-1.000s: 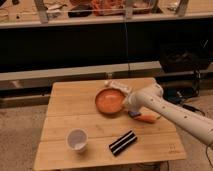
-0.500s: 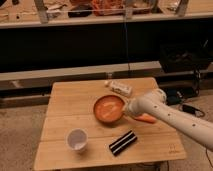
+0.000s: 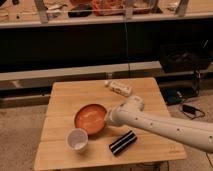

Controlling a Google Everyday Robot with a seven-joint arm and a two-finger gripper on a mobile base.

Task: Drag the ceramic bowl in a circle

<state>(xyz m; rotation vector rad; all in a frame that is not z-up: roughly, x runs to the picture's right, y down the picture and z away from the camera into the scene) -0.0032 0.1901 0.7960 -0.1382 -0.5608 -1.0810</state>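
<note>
A: Where is the ceramic bowl (image 3: pixel 90 118)?

B: Upright on the wooden tabletop (image 3: pixel 145 100), left of centre and toward the near half. The orange-red inside faces up and looks bare.

A: And the gripper (image 3: pixel 108 118)?

B: At the bowl's right rim, at the tip of the white arm (image 3: pixel 165 127), which comes in low from the right across the near corner of the tabletop. The wrist covers the contact point, so I cannot tell whether the closed jaws have the rim.

A: What lies close by?

B: A white cup (image 3: pixel 77 139) stands just beside the bowl at its near left, mouth up. A black bar (image 3: pixel 123 143) lies flat near the front edge, below the arm and at an angle. A pale packet (image 3: pixel 119 88) sits by the far edge, well apart from the bowl.
</note>
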